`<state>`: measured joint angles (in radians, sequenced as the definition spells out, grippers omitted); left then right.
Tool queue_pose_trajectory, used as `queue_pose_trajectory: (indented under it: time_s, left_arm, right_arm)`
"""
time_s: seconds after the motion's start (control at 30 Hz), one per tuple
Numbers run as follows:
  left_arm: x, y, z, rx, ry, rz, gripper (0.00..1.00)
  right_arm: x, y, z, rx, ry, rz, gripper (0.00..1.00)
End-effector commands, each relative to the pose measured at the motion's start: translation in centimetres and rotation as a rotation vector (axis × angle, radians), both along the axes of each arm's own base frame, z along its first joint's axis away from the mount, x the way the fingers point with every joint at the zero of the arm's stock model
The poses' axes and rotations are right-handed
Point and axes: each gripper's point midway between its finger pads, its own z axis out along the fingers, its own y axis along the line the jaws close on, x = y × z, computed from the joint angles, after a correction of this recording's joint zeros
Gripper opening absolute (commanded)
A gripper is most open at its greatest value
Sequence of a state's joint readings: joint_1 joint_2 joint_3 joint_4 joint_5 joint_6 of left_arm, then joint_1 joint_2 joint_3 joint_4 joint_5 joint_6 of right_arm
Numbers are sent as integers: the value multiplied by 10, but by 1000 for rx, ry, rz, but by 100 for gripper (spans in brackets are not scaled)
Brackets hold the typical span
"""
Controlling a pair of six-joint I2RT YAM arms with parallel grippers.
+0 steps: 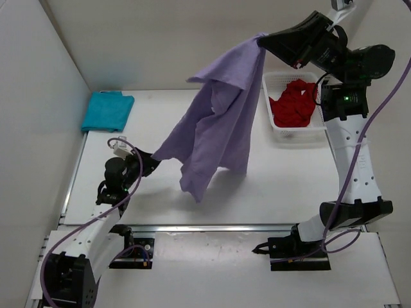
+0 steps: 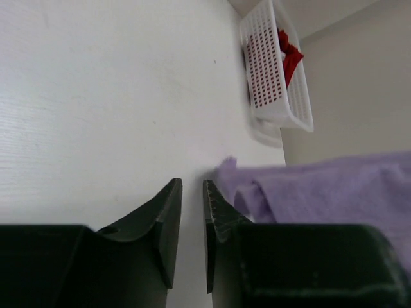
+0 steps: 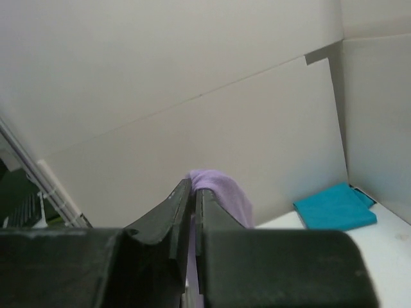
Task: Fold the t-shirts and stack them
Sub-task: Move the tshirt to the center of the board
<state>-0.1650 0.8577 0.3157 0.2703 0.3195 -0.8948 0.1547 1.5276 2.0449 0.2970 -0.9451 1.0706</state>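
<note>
R gripper (image 1: 262, 41) pinching lavender t-shirt (image 1: 218, 122) high at 1 o'clock so it's hanging open for folding. L gripper (image 1: 148, 163) at 8 o'clock, jaws slightly parted, empty, hovering beside lower corner. Folded teal t-shirt (image 1: 107, 110) lying at 10.

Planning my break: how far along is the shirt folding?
Done: the teal shirt lies folded at the far left. In hand: the right tool holds the purple shirt up, unfolded, while the left tool sits by its lower corner, slightly open. Remaining: the red shirt, crumpled in the basket, and the stacking.
</note>
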Motion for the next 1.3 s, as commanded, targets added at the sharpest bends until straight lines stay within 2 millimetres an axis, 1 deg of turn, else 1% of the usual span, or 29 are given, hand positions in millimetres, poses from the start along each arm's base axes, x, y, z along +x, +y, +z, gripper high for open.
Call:
queue_pose_trajectory:
  time_s: [0.0,0.07,0.1,0.17,0.2,0.23,0.27,0.33,0.37,0.4,0.43,0.5,0.53,0.57,0.6,0.67,0.7,0.73,0.77,0.8,0.83,0.87,0.93,1.03,1.07,1.1,1.17,1.2,1.27]
  left_arm:
    - [-4,16,-8,33,14,53,32]
    - [-7,10,-10,35,10,29,37]
    - [-10,3,-15,40,19,6,39]
    - [-14,4,-32,62,50,20,40]
    - [-12,5,-29,56,43,29,40]
    - [-12,7,-32,55,49,33,40]
    - [-11,7,-36,58,60,31,40]
    - [-8,3,-31,74,59,16,41]
    - [-6,1,-30,82,61,14,41]
    - [-7,-3,-34,97,66,2,41]
    - [-8,-8,-35,104,68,-12,41]
    - [-9,-13,-43,122,83,-22,41]
    - [-12,-18,-48,140,95,-43,42]
    - [-15,-26,-51,161,92,-71,42]
    - [-14,-28,-56,188,108,-70,43]
    - [-25,-48,-67,265,120,-139,47]
    - [-28,-53,-75,288,138,-151,49]
    - [-34,-66,-84,306,153,-195,52]
    - [-39,-80,-81,301,139,-239,55]
    - [-41,-93,-82,304,143,-272,59]
    - [-44,-99,-91,312,166,-297,61]
    - [-48,-115,-84,303,143,-336,67]
    - [-46,-134,-89,308,154,-374,73]
    - [-46,-152,-94,278,173,-410,79]
    - [-46,-156,-99,278,191,-421,79]
    - [-45,-161,-98,278,177,-426,78]
    - [-41,-167,-106,283,198,-420,78]
    - [-40,-170,-104,266,198,-419,75]
    - [-36,-172,-112,252,216,-417,69]
  right_arm:
    - [-10,-12,-14,-1,-35,79,0]
    - [26,-13,-64,-40,90,95,0]
    - [34,-13,-83,-64,125,105,0]
    - [84,-30,-159,-95,271,45,0]
    - [101,-33,-194,-103,386,37,0]
    - [131,-54,-222,-104,456,-36,0]
    - [146,-67,-239,-113,475,-70,0]
    - [191,-88,-298,-112,667,-62,0]
    - [203,-94,-301,-104,676,-52,8]
    - [206,-96,-295,-112,652,-43,25]
    - [214,-101,-302,-109,705,-59,38]
    - [227,-105,-286,-216,586,-194,46]
    - [233,-109,-291,-294,616,-320,48]
    - [232,-107,-310,-360,726,-432,49]
    - [229,-108,-314,-433,684,-488,48]
    - [202,-96,-319,-512,686,-634,36]
    - [171,-80,-338,-533,716,-627,32]
    - [158,-73,-381,-553,784,-658,25]
    - [145,-74,-362,-497,712,-710,12]
    - [119,-65,-387,-485,749,-690,8]
    - [100,-67,-432,-514,845,-697,2]
    - [85,-58,-428,-501,816,-683,0]
    - [37,-49,-482,-589,892,-666,0]
    - [-14,-51,-525,-652,933,-681,2]
    - [-34,-50,-546,-678,980,-661,7]
    - [-40,-52,-546,-662,969,-674,12]
    - [-66,-52,-574,-700,1023,-645,18]
    - [-73,-50,-578,-708,1028,-626,22]
    - [-94,-51,-605,-765,1083,-601,26]
